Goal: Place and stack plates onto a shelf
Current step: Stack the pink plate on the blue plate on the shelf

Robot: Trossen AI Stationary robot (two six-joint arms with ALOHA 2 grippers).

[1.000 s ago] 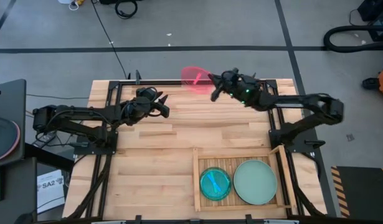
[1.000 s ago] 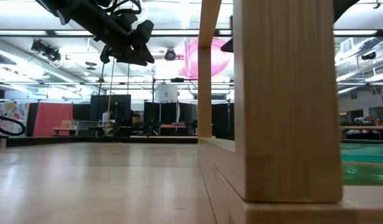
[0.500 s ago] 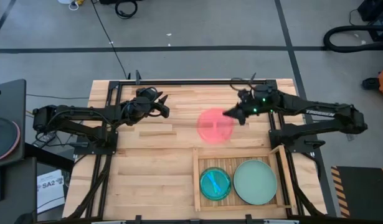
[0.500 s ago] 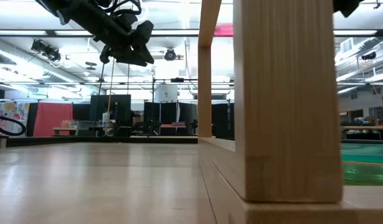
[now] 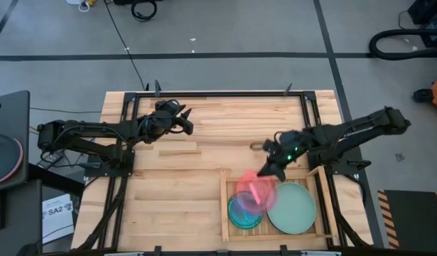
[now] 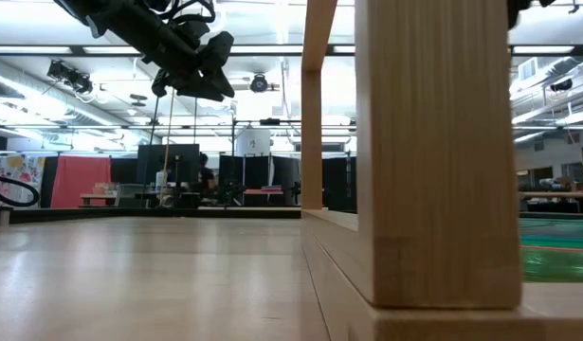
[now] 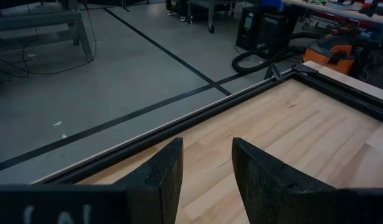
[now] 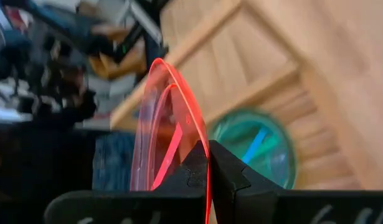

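My right gripper [image 5: 263,173] is shut on a translucent pink plate [image 5: 254,192], which hangs over the left half of the shelf [image 5: 223,206], a light slatted wooden tray at the table's near right. Beneath the pink plate a cyan plate [image 5: 241,213] lies flat on the slats. To its right a pale mint plate [image 5: 293,208] also lies flat on the slats. My left gripper [image 5: 187,121] hovers open and holding nothing above the table's far left; its two fingers [image 7: 169,174] stand apart over bare wood. My right gripper pinches the pink plate's rim [image 8: 207,148] between its two fingers, on the edge facing the table's far side. The fingers slant down from the far right. The plate is lifted clear and tilted, reaching out beyond the fingers above the cyan plate [image 8: 261,152].
In the low view the shelf's wooden corner post [image 6: 433,152] fills the foreground, with my left gripper [image 6: 208,68] high at the upper left. Black frame rails [image 5: 218,92] run along the table's far edge. Bare planks lie between the two arms.
My right gripper has swung from the table's far edge toward the near edge with the pink plate, rolling its wrist on the way. The plate, first held beyond the far edge, passed over the table's middle and now hangs tilted over the shelf's left half.
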